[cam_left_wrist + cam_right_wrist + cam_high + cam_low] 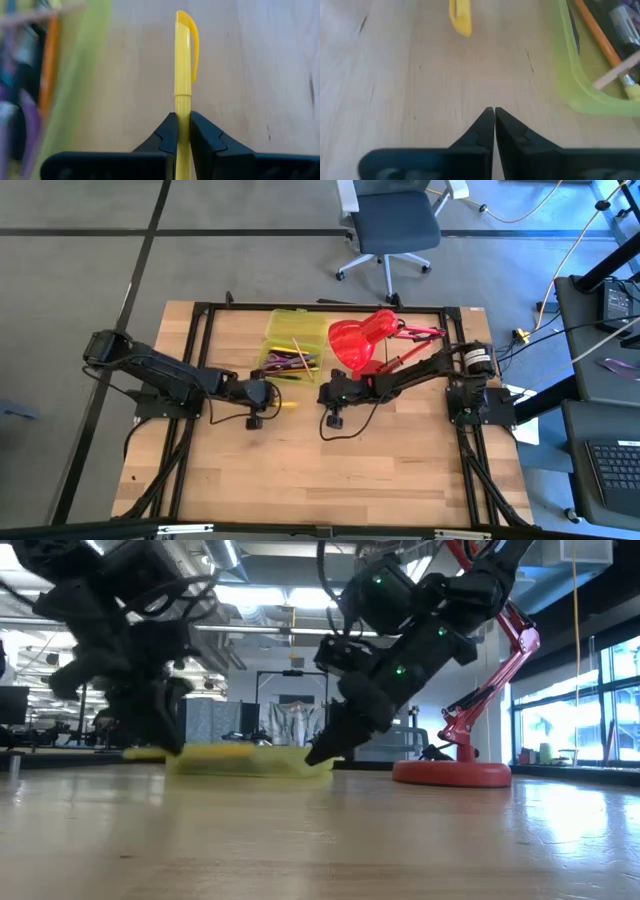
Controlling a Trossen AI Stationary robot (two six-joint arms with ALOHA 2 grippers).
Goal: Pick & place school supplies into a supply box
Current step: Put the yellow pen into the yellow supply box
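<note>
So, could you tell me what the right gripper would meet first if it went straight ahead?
Probably the yellow pen held by the left gripper; bare table lies between. The supply box sits off to one side.

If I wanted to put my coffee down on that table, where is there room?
The whole near half of the table, in front of both grippers, is bare wood. The far side is crowded: the supply box, the red lamp, and the left gripper holding a yellow pen beside the right gripper.
</note>
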